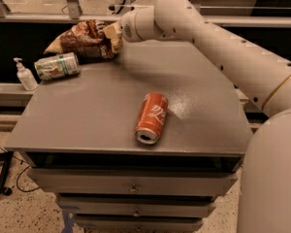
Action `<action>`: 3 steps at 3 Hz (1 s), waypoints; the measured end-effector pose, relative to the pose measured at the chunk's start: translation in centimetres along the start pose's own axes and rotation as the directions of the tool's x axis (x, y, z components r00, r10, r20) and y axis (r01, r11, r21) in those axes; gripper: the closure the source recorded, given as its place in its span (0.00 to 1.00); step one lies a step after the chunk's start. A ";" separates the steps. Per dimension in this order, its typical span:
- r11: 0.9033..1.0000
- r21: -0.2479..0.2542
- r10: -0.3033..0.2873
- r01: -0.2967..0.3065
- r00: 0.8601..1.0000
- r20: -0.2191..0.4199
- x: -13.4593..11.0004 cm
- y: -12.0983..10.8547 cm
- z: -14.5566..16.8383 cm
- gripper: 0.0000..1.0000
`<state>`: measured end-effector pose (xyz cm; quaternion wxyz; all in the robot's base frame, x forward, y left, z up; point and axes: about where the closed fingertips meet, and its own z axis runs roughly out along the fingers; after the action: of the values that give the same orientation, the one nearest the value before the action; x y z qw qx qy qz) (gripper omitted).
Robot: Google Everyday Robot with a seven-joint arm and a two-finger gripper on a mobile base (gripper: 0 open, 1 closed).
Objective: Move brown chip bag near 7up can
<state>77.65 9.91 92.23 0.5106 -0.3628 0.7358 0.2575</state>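
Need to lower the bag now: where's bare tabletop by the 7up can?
Bare tabletop runs from the 7up can forward to the front edge and right to the Coke can. The back-left corner is crowded: the gripper is at the chip bag, just behind the can.

One view: close, from above the table point(87, 110) front, facing down and back; gripper point(112, 33) top, left of centre, at the bag point(82, 40).

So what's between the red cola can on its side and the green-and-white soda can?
Only bare grey tabletop, per the camera view. The gripper is up at the crinkled brown chip bag.
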 end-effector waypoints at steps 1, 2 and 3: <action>1.000 -0.014 0.014 -0.014 1.000 -0.006 0.1 0.3 0.0 0.37; 0.999 -0.024 0.023 -0.023 1.000 -0.007 0.2 0.6 0.0 0.15; 0.999 -0.024 0.025 -0.025 1.000 -0.003 0.1 0.5 -0.3 0.00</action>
<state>77.01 9.96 92.21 0.5021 -0.3600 0.7377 0.2721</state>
